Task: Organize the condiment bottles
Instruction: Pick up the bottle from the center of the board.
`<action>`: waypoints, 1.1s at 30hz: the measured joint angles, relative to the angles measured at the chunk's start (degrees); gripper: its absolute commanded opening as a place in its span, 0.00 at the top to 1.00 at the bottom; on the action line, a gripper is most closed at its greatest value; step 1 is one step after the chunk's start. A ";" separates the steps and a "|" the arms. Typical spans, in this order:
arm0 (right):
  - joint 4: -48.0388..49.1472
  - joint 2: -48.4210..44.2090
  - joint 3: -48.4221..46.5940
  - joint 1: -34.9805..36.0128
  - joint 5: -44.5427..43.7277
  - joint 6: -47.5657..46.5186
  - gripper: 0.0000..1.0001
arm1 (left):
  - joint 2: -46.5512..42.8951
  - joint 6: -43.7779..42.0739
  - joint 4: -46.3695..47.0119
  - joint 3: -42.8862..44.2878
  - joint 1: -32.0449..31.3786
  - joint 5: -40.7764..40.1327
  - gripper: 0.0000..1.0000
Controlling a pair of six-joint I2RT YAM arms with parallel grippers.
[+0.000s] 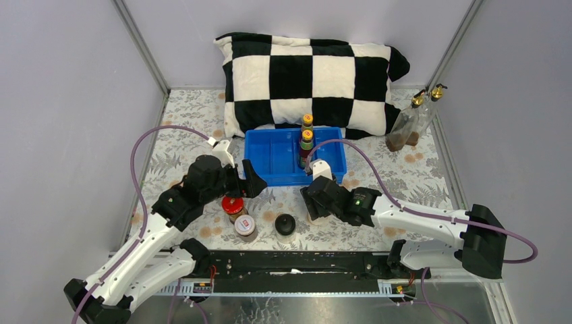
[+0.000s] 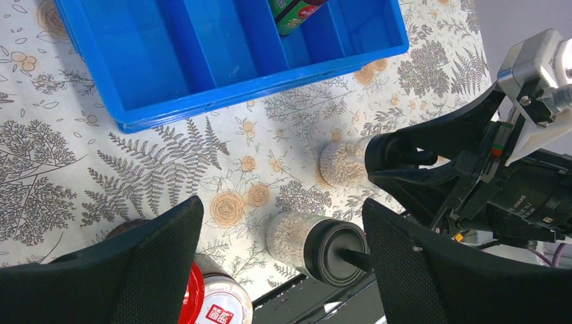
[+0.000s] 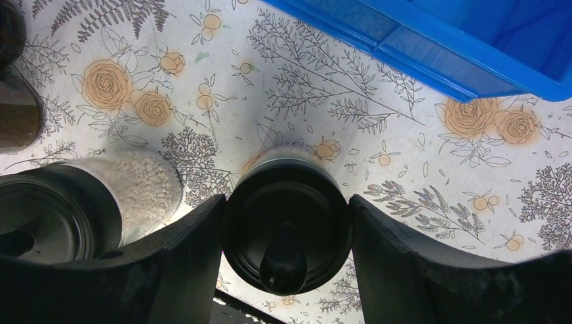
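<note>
- Top view: the blue tray [image 1: 270, 154] holds the two yellow-capped sauce bottles [image 1: 307, 138], which stand one behind the other in the compartment just right of its middle. Of the eight containers, only these two are in it.
- The two gold-spouted glass bottles [image 1: 410, 128] stand together at the far right by the wall, well apart from the tray.
- The red-lidded jar [image 1: 233, 205], the white-lidded jar [image 1: 245, 227] and the loose black-capped jar [image 1: 285, 224] stand on the flowered cloth in front of the tray.
- The left gripper [image 1: 243, 182] is between the red-lidded jar and the tray. The right gripper [image 1: 317, 202] is low near the tray's front right corner.
- Left wrist view: the left gripper [image 2: 280, 209] has its jaws wide apart and holds nothing. The loose black-capped jar [image 2: 317, 246] lies below the gap, and the red-lidded jar [image 2: 192, 297] is at the inner edge of one finger. The gripped black-capped jar [image 2: 340, 162] shows beyond, under the other arm.
- Right wrist view: the right gripper [image 3: 287, 202] is clamped on the cap of the gripped black-capped jar [image 3: 287, 236], with both fingers touching it. The jar appears to stand on the cloth just outside the tray's front wall.
- Judgement: the task is at an early stage, with six containers left to place. The gripped jar is likely the next to go into the tray.
</note>
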State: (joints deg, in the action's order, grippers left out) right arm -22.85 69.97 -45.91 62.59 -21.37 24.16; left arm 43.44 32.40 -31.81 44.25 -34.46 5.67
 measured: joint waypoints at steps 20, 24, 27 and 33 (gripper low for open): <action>-1.64 2.14 -2.73 0.02 0.02 -0.42 0.37 | 0.07 0.02 0.09 -0.37 0.00 0.00 0.08; -2.05 2.64 -4.15 0.04 0.09 -0.57 0.38 | -0.24 0.02 0.11 -0.76 0.00 0.00 0.08; -2.16 2.97 -5.40 0.04 0.11 -0.81 0.38 | -0.33 0.00 0.15 -1.36 0.00 0.02 0.08; -2.54 5.16 -10.12 0.04 0.09 -1.88 0.38 | -0.33 0.00 0.17 -1.73 0.00 0.02 0.08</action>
State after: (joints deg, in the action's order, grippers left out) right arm -25.39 75.13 -56.03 62.63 -21.28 22.28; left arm 43.11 32.40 -31.64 42.52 -34.46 5.69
